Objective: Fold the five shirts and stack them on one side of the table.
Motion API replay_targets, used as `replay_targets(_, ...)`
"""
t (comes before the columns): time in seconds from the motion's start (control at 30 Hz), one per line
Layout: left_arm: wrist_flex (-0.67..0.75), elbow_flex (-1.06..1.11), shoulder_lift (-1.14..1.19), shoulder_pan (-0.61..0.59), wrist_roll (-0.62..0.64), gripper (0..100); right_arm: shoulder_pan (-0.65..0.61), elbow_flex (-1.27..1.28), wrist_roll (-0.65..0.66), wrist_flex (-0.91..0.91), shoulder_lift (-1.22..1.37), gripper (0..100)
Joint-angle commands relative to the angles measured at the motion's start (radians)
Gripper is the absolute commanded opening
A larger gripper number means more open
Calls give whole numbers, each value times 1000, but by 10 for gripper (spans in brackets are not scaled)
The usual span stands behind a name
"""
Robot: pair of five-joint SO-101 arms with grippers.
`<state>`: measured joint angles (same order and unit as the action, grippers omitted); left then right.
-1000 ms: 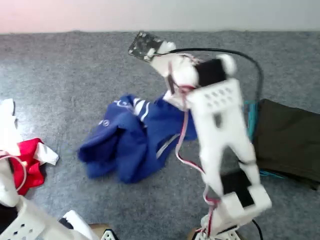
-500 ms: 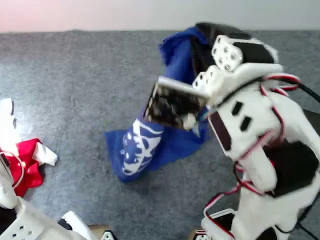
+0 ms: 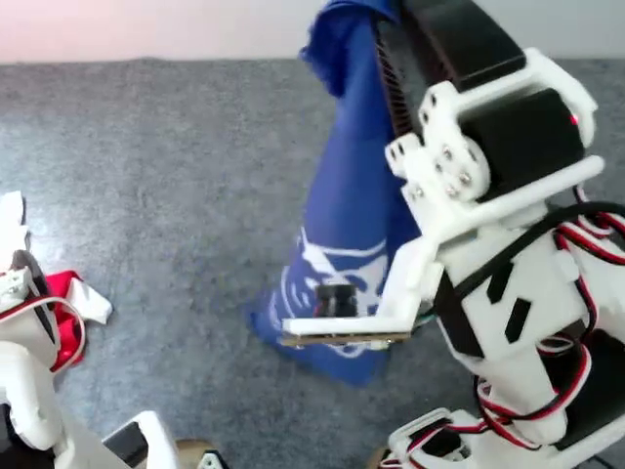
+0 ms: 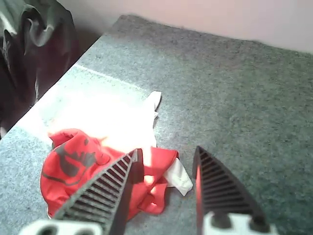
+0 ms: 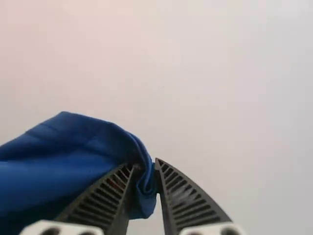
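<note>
My right gripper (image 5: 145, 169) is shut on a fold of the blue shirt (image 5: 63, 156), raised high with a pale wall behind it. In the high view that blue shirt (image 3: 342, 215) hangs from the top of the picture down to the grey table, its white print near the bottom, partly behind the right arm (image 3: 498, 254). A red shirt (image 4: 78, 166) lies crumpled on a white shirt (image 4: 107, 122) at the table's left side. My left gripper (image 4: 164, 159) hovers part open, high above the table near the red shirt. The red shirt (image 3: 63, 313) lies beside the left arm.
The grey carpet-like table top (image 3: 166, 176) stretches free across the left middle and back. In the left wrist view a dark bundle of cloth (image 4: 29, 54) sits beyond the table's edge. The right arm's white body covers the right side of the high view.
The right arm has lifted the blue shirt from a heap on the table up high, so it now hangs stretched out. The left arm shifted slightly near the red shirt.
</note>
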<state>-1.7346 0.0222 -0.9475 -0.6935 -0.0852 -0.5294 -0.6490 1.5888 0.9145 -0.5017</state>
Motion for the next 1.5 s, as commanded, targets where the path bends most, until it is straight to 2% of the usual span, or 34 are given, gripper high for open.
replay_targets(0.0, -17, -30, 2, 9, 14, 171, -16, -8, 12, -56, 42, 10)
replay_targets(0.1, -17, -30, 2, 9, 9, 171, -16, -8, -3, -131, 99, 10)
replay_targets(0.2, -17, -30, 2, 9, 8, 171, -12, -14, 11, -294, 171, 10)
replay_targets(0.4, -17, -30, 2, -69, 8, 171, -16, -14, 158, -631, 265, 10)
replay_targets(0.57, -17, -24, 2, -121, 6, 171, -24, -14, 224, -733, 298, 10)
replay_targets(0.67, -17, -24, 2, -118, 6, 171, -84, -14, 239, -727, 300, 10)
replay_targets(0.8, -17, -22, 5, -115, 8, 171, -153, -14, 239, -564, 294, 10)
replay_targets(0.93, -17, -21, 11, -115, 8, 171, -133, -14, 173, -303, 285, 10)
replay_targets(1.07, -17, 27, 5, -115, 6, 171, -93, -8, 83, 111, 219, 10)
replay_targets(1.2, -14, 76, 5, -115, 6, 171, -91, -8, -63, 487, 151, 10)
replay_targets(1.3, -12, 110, 12, -89, 6, 172, -61, -8, -183, 697, 137, 10)
replay_targets(1.4, -12, 173, 12, 17, -21, 172, -7, -6, -367, 855, 143, 10)
replay_targets(1.47, -12, 217, 12, 115, -26, 171, 41, 46, -499, 881, 140, 10)
